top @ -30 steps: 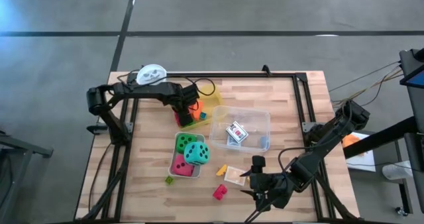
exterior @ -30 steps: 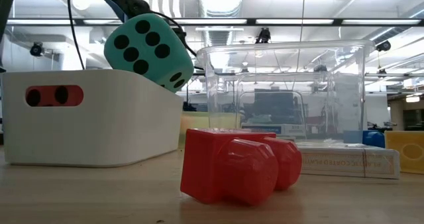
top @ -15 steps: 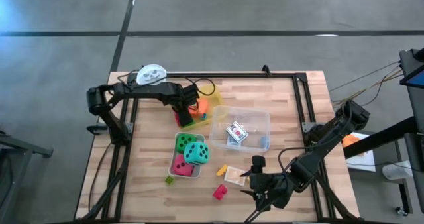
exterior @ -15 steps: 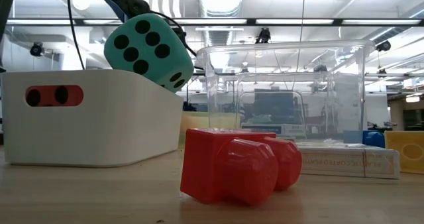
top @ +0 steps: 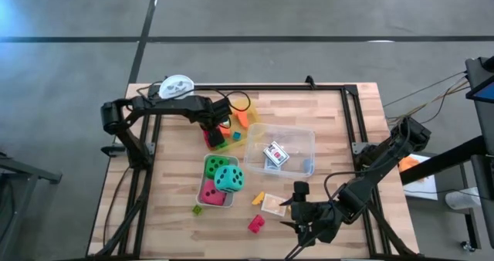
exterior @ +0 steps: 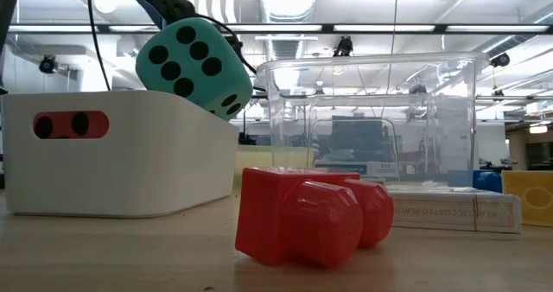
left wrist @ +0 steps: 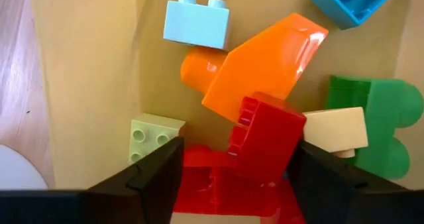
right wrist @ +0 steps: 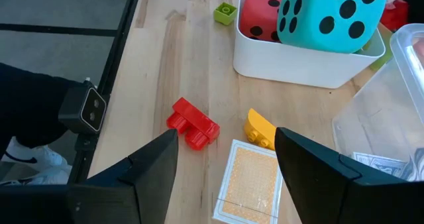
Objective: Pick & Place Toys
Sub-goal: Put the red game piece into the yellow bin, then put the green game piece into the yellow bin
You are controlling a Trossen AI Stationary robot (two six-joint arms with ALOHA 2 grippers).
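Red block lay directly between the left gripper's parted fingers, long axis crossing them (right gripper idled open, well apart, nearer the stray toys).

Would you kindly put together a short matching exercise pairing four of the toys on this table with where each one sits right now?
Things:
1. teal die
2. card pack with a red mark
3. orange block
4. red block

Places:
A. on the bare wood, near the table's front edge
B. in the yellow tray, among other blocks
C. in the white bin, beside a red die
D. inside the clear plastic box

Pairs: 1-C, 2-D, 3-B, 4-A
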